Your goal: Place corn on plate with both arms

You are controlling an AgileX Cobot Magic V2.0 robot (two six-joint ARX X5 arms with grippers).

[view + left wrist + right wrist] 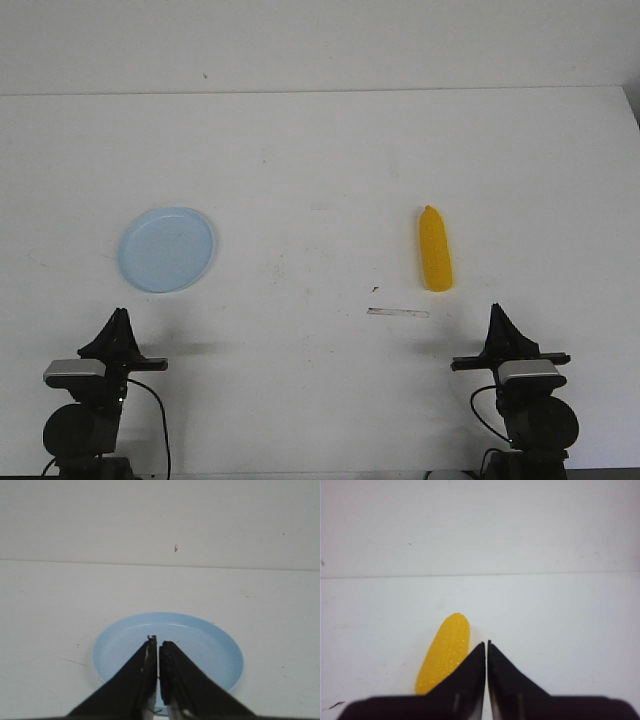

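- Nearest you in the front view are the two arms, both low at the near edge of the table [320, 160]: the left gripper [120, 316] sits on the near side of the plate, and the right gripper [496, 310] sits well off to the plate's right.
- Your left gripper [158, 641] has its fingers pressed together with only a thin slit between them, and nothing is held. Its tips point at the plate [210, 645] from just short of the near rim.
- Your right gripper [486, 643] is likewise closed tight and holds nothing.
- The plate [166, 249] lies flat on the table, with nothing on it.
- The corn [435, 249] lies on the bare table far to the right of the plate, well apart from it, its narrower end pointing away from you.
- From the right wrist view the corn [445, 652] sits close beside the closed tips; it looks clear of them, though part of it is hidden behind a finger.
- A thin pale strip [398, 313] lies on the table to the plate's right, nearer you than the corn.
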